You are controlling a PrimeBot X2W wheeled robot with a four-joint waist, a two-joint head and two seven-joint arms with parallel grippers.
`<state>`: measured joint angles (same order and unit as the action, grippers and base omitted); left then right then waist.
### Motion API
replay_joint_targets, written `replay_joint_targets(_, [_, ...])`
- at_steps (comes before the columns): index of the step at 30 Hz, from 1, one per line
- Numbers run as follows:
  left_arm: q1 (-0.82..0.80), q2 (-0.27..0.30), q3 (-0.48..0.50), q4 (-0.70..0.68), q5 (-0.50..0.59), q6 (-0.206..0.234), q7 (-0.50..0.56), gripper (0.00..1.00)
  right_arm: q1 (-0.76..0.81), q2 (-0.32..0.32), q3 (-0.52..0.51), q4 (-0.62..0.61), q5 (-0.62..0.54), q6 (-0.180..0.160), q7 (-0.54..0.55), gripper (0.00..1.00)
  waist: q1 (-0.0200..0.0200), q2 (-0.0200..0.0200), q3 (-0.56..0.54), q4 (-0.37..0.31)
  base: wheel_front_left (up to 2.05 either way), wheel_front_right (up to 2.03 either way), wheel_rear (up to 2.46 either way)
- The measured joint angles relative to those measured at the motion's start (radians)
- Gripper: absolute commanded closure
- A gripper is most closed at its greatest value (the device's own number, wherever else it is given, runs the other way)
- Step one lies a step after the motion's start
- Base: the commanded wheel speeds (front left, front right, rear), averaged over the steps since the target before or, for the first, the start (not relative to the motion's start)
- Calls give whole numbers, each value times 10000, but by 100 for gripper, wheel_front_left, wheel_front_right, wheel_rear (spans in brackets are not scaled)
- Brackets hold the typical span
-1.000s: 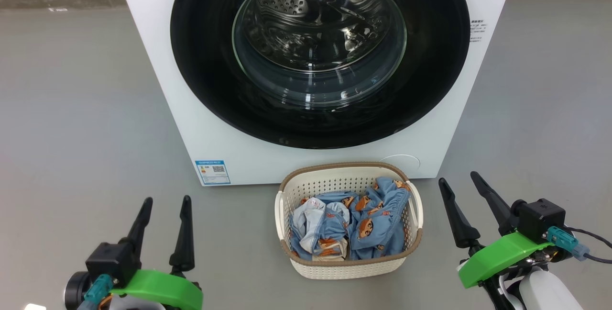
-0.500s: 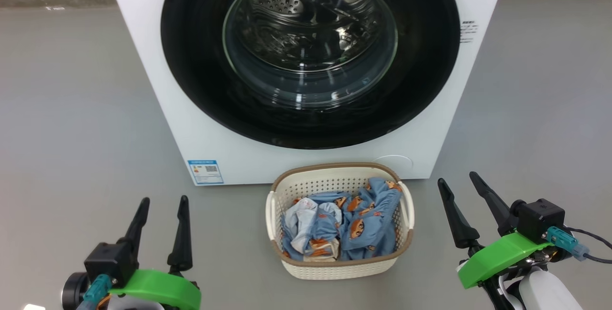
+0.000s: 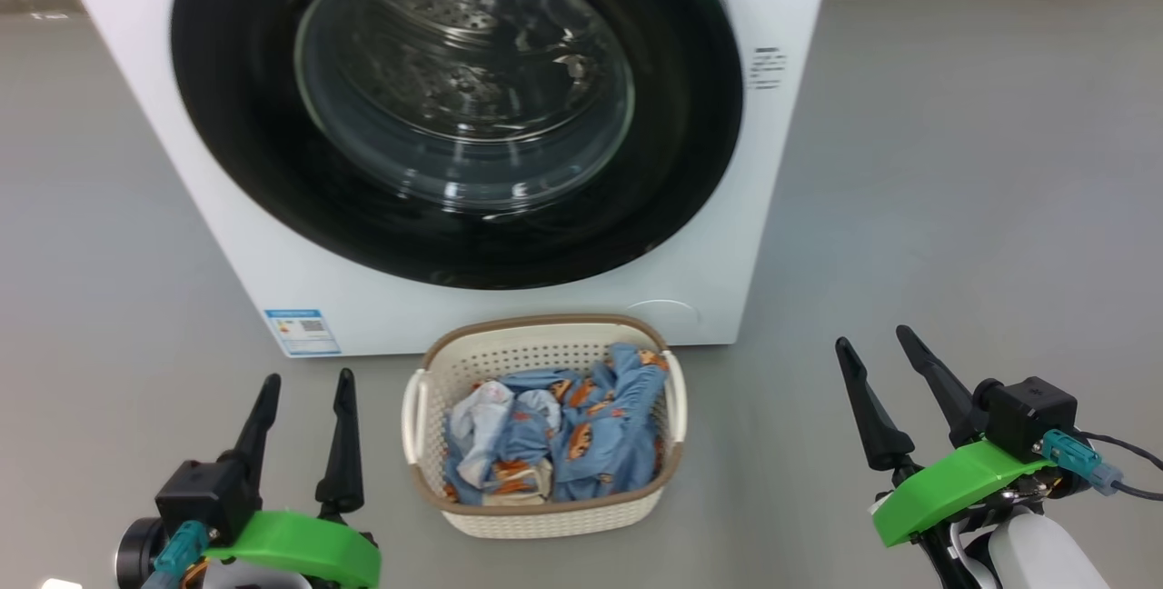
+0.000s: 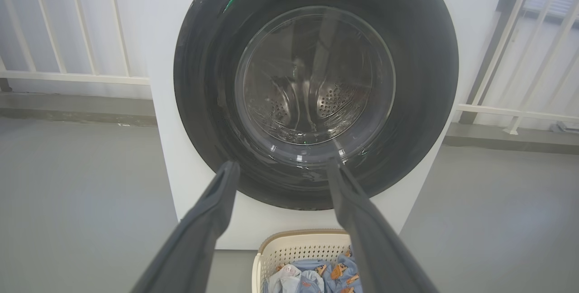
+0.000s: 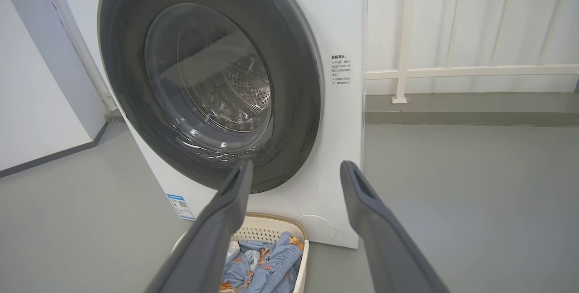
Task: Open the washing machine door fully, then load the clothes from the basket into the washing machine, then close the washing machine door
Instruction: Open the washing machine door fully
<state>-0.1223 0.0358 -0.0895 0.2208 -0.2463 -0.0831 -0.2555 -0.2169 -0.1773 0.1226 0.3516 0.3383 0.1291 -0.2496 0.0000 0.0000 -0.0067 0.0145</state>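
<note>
the washing machine stands on the grey floor toward its far edge, with a white railing behind it. the washing machine door is shut flat against the front, and the steel drum shows through its glass. the basket sits on the floor just in front of the machine's base, below the door, with the clothes bunched inside it. a blue label marks the machine's lower left corner. the left jaws, on long dark fingers, and the right jaws, fingers, are both spread wide and empty, one on each side of the basket, touching nothing.
</note>
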Motion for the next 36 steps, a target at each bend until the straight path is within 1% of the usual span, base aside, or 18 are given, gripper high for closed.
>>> replay_joint_targets(5, [0,-19,-6,-2,0,-8,0,0,-1,-10,-10,23,0,0,0,0,0,0,19,-14,80,80,-161])
replay_joint_targets(11, [0,-19,-13,-2,0,-8,0,0,-1,-10,-12,27,0,0,0,0,0,0,25,-18,37,37,-75])
replay_joint_targets(36, [0,-13,-77,2,0,-6,0,0,-1,-8,-8,27,67,0,0,0,0,0,41,10,0,0,-1])
